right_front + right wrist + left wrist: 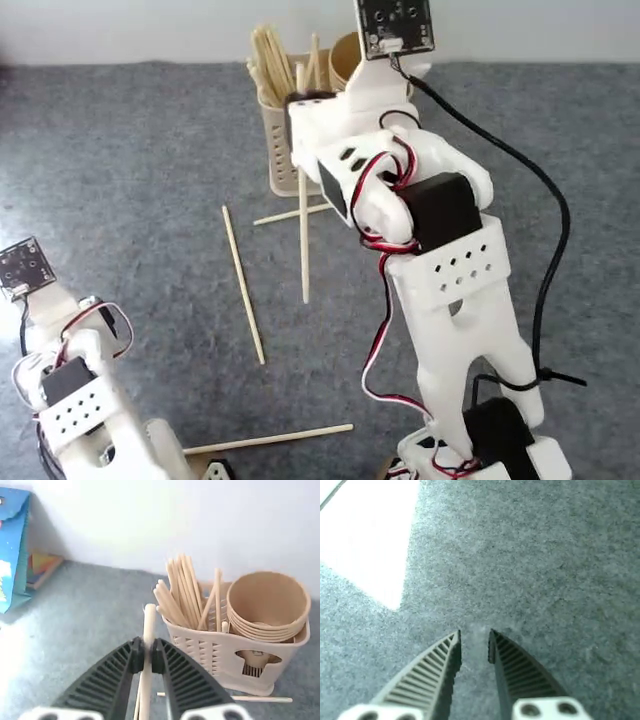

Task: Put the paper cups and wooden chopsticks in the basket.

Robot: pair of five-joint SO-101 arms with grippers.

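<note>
Right wrist view, right jaws clamping chopstick [148, 620] near basket [210, 652], left jaws slightly apart

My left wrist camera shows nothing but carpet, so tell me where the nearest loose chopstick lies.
Observer: A loose chopstick lies flat on the carpet beside the left arm.
Operator: Report the right arm.
Observer: The right gripper is shut on another chopstick, in front of the basket.
Operator: Account for the cups.
Observer: The paper cups are stacked inside the basket, next to a bundle of chopsticks.
</note>
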